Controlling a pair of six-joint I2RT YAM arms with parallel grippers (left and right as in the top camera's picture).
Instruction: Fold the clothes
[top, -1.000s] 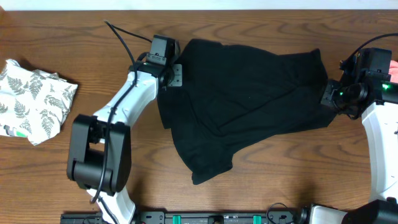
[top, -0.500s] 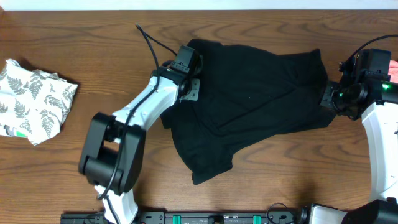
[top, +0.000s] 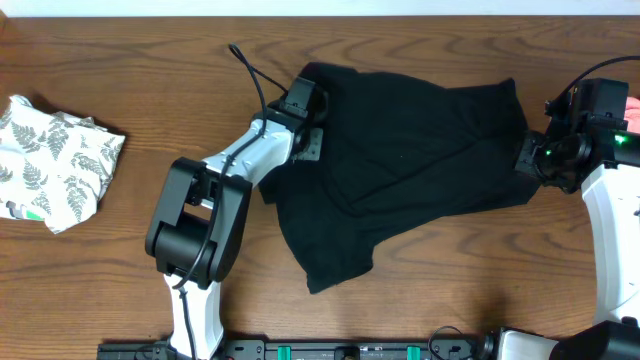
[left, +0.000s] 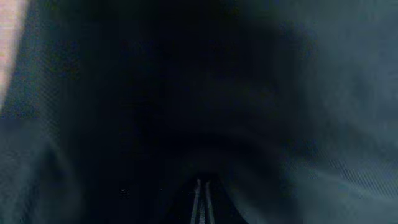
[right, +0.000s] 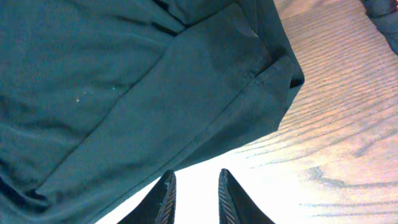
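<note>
The black garment lies rumpled on the far half of the table, right of centre. Its long axis runs left to right, and one lobe sags toward the near edge. From my seat, each arm sits at one end of that axis. The left claw is on the garment's far-left corner, and the right claw is at its right hem. Through the left wrist camera I get almost nothing but dark cloth pressed close to the lens. That claw is pinched, but I cannot tell whether it is pinched on fabric, so I would not trust it as a grip yet. The right wrist camera is clearer. Its two fingers stand a narrow gap apart with nothing between them, over bare wood just beside the hem, and the cloth lies ahead of the tips. I judge the fold has not begun, since the garment needs flattening first. The right arm looks better placed to take an edge, because the hem is directly in front of it. A fern-print cloth sits bunched by the left edge, well apart from both arms.
</note>
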